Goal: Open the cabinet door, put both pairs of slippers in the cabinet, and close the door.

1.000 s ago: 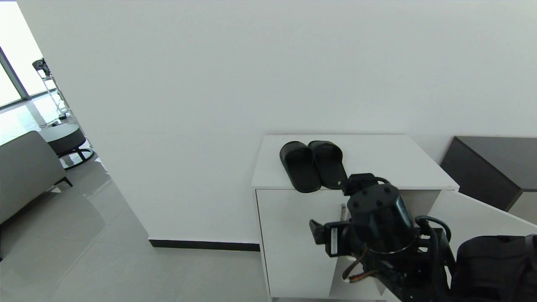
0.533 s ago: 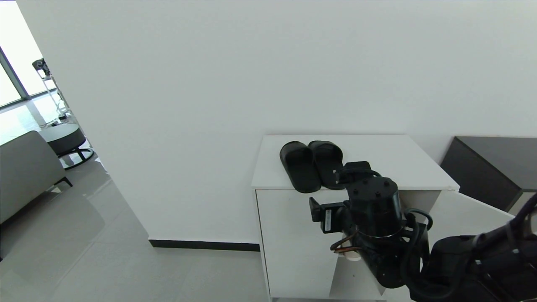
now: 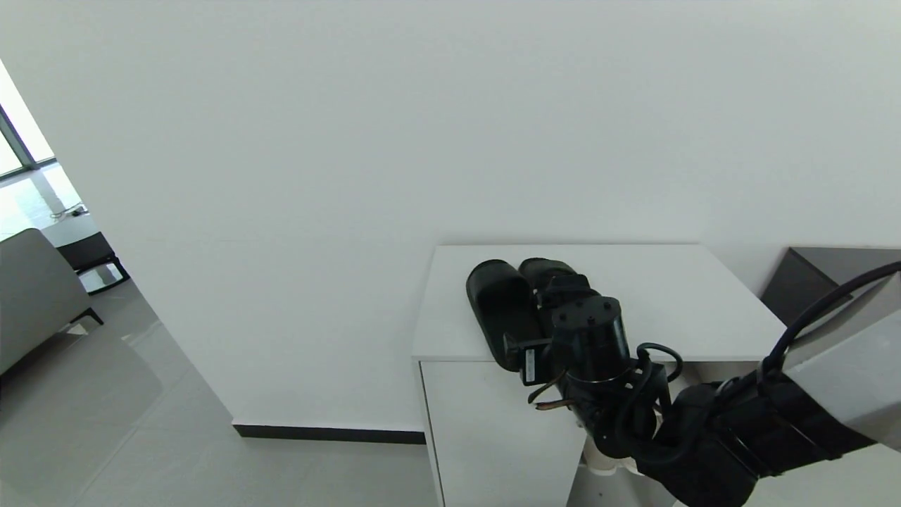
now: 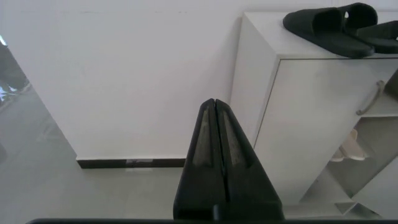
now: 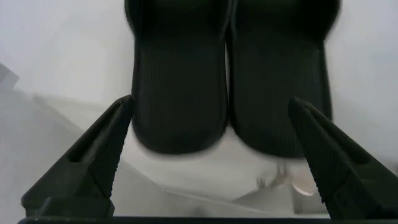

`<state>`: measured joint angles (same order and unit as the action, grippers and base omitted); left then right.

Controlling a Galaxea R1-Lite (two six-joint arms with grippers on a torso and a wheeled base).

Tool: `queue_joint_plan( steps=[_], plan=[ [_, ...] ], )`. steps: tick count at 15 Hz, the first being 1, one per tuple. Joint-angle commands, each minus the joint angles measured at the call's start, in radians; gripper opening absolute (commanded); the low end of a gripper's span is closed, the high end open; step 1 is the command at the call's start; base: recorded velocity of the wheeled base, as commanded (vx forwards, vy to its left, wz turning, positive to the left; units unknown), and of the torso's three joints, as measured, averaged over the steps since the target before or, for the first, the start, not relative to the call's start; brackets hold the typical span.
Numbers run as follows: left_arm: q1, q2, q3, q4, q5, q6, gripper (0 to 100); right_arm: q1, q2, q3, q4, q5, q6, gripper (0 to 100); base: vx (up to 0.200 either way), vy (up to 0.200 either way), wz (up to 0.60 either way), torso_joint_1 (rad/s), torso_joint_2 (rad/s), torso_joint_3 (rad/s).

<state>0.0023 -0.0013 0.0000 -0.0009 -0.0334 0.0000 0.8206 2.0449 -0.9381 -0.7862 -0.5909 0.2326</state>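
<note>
Hovering at the front edge of the cabinet top, the right end effector (image 5: 211, 106) is spread wide. Its 2 fingers (image 5: 118, 124) stand outside the near ends of the black slippers (image 5: 180, 81), 1 on each side of the pair, and nothing is gripped. Whether the fingers touch the slippers cannot be told.

In the head view the black slippers (image 3: 503, 313) lie side by side and touching, lower centre of the frame, on top of the white cabinet (image 3: 493, 422), with the right arm's wrist covering most of the right-hand slipper. The cabinet stands against the white wall (image 3: 352, 141). A grey sofa (image 3: 28, 296) sits at the left edge.

The left end effector (image 4: 215, 106) is closed tight with nothing between its fingers. It hangs well apart from the cabinet, above the grey floor (image 4: 93, 186). The left wrist view also takes in the cabinet's closed door panel with its metal handle (image 4: 372, 99). Beside the handle is an open compartment where a pale slipper (image 4: 351, 146) rests on a shelf.
</note>
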Motion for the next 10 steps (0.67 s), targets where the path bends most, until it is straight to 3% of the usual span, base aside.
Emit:
queue_joint_plan(
  steps=[1,10],
  plan=[
    [0.001,0.001,0.000,-0.001,0.000,0.000,0,-0.025,0.023,-0.024,-0.002,0.022,-0.001,100,0.200,0.000,0.00,0.007,0.01,-0.007],
    [0.001,0.001,0.000,-0.001,-0.002,0.000,0,-0.095,0.196,-0.235,0.002,0.079,-0.071,100,0.000,0.000,0.00,0.000,0.00,0.000]
  ],
)
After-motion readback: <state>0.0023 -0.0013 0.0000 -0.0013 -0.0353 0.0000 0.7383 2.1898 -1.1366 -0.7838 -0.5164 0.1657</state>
